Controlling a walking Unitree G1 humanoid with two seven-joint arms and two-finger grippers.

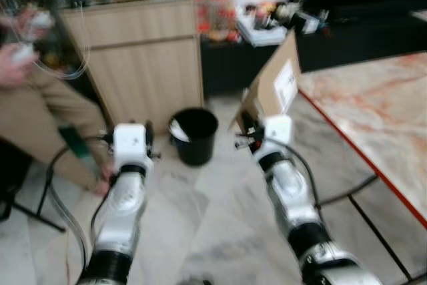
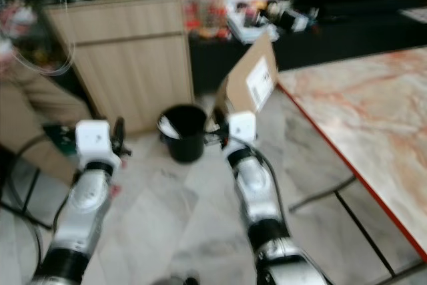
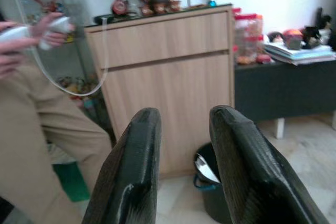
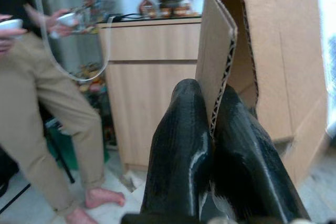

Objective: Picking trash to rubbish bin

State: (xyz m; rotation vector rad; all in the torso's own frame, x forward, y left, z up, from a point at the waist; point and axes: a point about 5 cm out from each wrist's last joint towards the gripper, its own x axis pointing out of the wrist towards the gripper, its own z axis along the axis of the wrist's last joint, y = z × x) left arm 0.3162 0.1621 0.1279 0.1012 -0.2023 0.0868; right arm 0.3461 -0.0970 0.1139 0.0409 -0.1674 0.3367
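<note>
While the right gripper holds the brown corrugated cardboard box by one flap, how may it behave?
The brown corrugated cardboard box probably is light. The right gripper pinches only a thin flap, which may bend or tear. Being large beside the black bucket, the box may swing.

Floor ahead: open tiles lead to the black bin (image 1: 194, 135).
Behind bin: wooden cabinet (image 1: 143, 65) blocks passage.
Right side: marble table (image 1: 373, 118) limits reach.
Left side: person (image 1: 47, 121) stands close.
Beside bin: cardboard box (image 1: 270, 88), pinched by right gripper (image 4: 212, 129), crowds the opening.
</note>
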